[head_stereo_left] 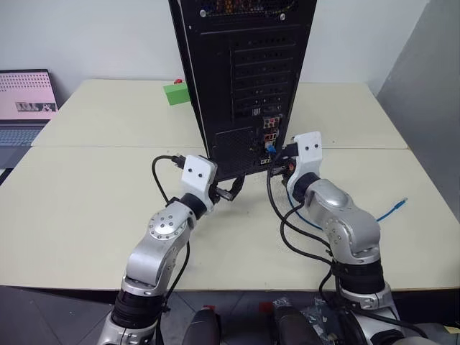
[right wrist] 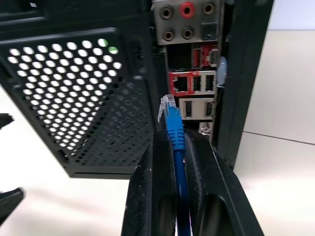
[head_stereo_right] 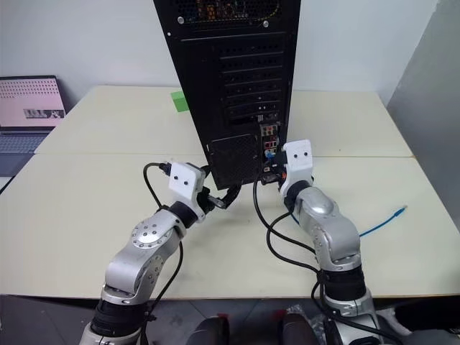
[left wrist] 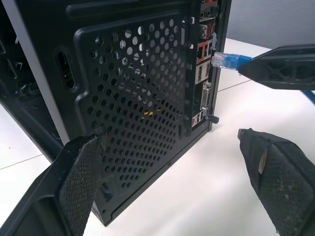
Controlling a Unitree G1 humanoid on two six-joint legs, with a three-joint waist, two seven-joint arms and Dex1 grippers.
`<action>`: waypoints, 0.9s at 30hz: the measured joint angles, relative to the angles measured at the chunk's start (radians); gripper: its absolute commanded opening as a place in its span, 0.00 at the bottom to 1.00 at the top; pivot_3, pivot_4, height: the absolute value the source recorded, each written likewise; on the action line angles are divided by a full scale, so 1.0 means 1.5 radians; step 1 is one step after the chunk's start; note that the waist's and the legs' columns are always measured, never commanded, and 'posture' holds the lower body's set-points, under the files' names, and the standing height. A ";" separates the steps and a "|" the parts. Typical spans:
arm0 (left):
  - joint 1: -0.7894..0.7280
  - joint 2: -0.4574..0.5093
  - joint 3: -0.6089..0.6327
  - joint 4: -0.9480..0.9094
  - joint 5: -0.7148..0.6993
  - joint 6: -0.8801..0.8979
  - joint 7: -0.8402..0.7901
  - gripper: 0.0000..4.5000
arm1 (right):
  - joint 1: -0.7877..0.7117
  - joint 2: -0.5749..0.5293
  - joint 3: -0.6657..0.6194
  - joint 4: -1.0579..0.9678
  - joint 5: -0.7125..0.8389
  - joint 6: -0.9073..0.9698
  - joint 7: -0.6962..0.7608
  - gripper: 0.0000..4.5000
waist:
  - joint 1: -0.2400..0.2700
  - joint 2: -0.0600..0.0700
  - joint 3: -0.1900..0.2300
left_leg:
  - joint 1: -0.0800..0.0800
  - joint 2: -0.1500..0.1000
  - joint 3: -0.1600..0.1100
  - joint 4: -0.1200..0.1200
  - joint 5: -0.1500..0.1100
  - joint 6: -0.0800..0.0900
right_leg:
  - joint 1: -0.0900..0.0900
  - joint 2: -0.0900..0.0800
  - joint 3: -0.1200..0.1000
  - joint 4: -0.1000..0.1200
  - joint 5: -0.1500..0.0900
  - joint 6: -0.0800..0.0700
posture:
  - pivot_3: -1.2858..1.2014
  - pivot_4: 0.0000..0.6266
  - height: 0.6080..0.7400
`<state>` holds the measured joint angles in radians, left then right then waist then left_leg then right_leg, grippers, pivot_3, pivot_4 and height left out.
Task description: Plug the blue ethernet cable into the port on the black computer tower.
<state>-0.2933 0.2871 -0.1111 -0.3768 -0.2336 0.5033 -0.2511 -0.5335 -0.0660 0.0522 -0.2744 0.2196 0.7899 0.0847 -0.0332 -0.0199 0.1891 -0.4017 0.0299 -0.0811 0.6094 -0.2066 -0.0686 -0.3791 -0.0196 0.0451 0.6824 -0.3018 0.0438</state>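
Pinching the blue ethernet cable [right wrist: 175, 140] just behind its clear plug, the right gripper [right wrist: 173, 147] has its fingers closed on it, plug tip hovering just short of the port [right wrist: 180, 84] on the black computer tower [head_stereo_left: 244, 79]. The rest of the cable trails off over the table [head_stereo_left: 86, 208]. The left gripper [left wrist: 167, 182] sits spread wide by the vent grille [left wrist: 133, 98], holding nothing.

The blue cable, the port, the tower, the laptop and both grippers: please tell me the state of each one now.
Blue cable: held behind its plug, not plugged in; other end lies on the table.
Port: empty.
Tower: upright on the table.
Laptop: open, screen lit.
Left gripper: open, holds nothing, near the vent grille.
Right gripper: shut on the blue cable.
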 measured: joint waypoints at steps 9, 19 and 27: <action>-0.013 -0.005 0.000 0.000 0.003 -0.001 -0.012 1.00 | -0.019 0.017 -0.002 0.021 -0.005 -0.014 -0.012 0.00 | 0.000 0.000 0.000 | 0.000 0.000 0.000 0.000 0.000 0.000 | 0.000 0.000 0.000 0.000 0.000 0.000 | 0.52 0.24 1.00; -0.011 -0.004 0.000 -0.002 0.000 -0.013 -0.045 1.00 | -0.026 0.025 -0.008 0.040 -0.012 -0.037 -0.017 0.00 | 0.000 0.000 0.000 | 0.000 0.000 0.000 0.000 0.000 0.000 | 0.000 0.000 0.000 0.000 0.000 0.000 | 0.52 0.24 1.00; -0.010 -0.004 0.000 -0.003 0.002 -0.020 -0.058 1.00 | -0.026 0.030 -0.008 0.056 -0.020 -0.046 -0.017 0.00 | 0.000 0.000 0.000 | 0.000 0.000 0.000 0.000 0.000 0.000 | 0.000 0.000 0.000 0.000 0.000 0.000 | 0.52 0.24 1.00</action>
<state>-0.3084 0.2816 -0.1111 -0.3808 -0.2312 0.4733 -0.3380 -0.5727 -0.0211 0.0404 -0.1903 0.1888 0.7208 0.0597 -0.0336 -0.0199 0.1891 -0.4018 0.0299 -0.0810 0.6090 -0.2066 -0.0686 -0.3793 -0.0196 0.0452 0.6822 -0.3018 0.0438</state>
